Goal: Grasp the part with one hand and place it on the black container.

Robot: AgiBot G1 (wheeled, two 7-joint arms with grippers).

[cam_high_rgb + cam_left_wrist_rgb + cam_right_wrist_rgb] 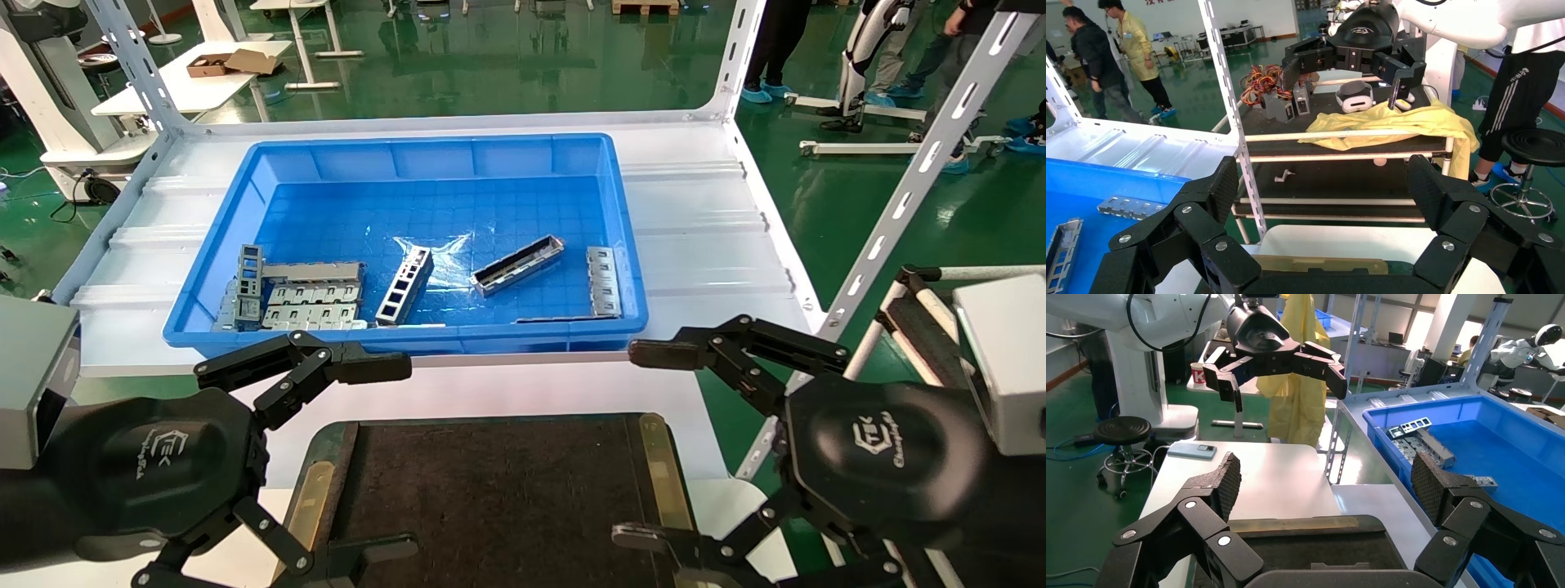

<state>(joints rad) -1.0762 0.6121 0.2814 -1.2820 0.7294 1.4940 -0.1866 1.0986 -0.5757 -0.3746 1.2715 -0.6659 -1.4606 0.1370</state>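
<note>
The part, a slim silver-grey trough with a dark hollow, lies at a slant on the floor of the blue bin, right of centre. It also shows in the left wrist view. The black container, a flat felt tray with brass side strips, lies at the near table edge. My left gripper is open and empty over the tray's left end. My right gripper is open and empty over its right end. Both are well short of the bin. Each wrist view shows its own open fingers, left and right.
In the bin, a ladder-like strip lies left of the part, a flat tabbed strip to its right, and a pile of parts at the left. Slotted shelf uprights flank the bin. A cart stands to the right.
</note>
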